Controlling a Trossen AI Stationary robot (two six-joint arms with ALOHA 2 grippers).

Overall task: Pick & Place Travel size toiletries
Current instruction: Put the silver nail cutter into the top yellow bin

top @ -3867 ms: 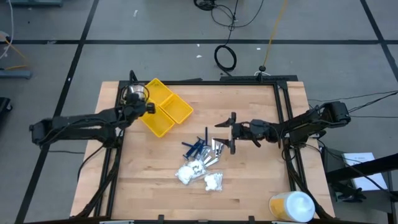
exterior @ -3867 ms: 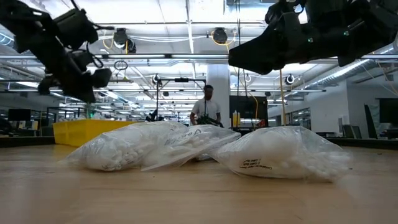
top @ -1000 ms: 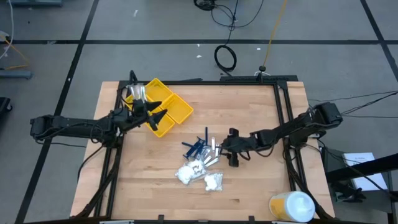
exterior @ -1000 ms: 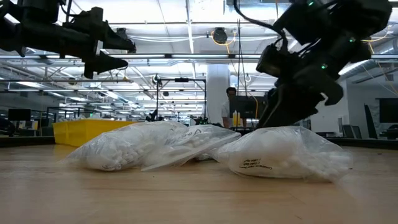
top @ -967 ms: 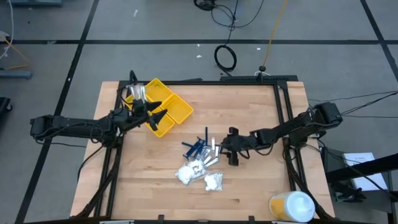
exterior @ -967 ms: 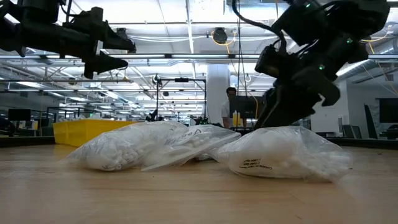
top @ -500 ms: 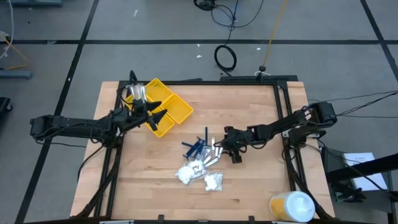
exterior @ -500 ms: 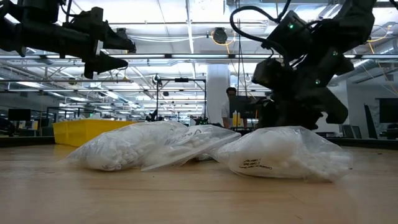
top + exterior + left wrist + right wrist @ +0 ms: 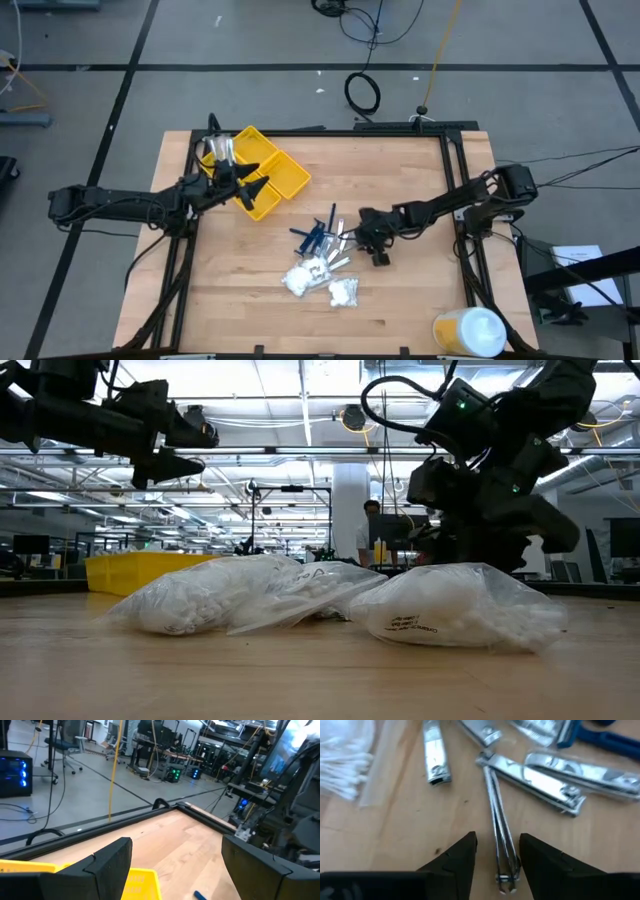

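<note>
Right wrist view: we see slim silvery tweezers [image 9: 501,845] lying flat on wood, lower centre, among metal clippers [image 9: 540,777].
Right gripper [image 9: 497,852]: fingers straddle tweezers, slightly apart.
Left gripper [image 9: 262,178]: spread, over yellow tray [image 9: 285,172], upper left.

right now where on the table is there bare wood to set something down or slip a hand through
Bare wood spans the table's far right stretch, between the yellow tray and the right frame rail. The near left is also free. It is crowded mid-table: the right gripper sits low beside nail clippers, blue sticks and cotton bags.
</note>
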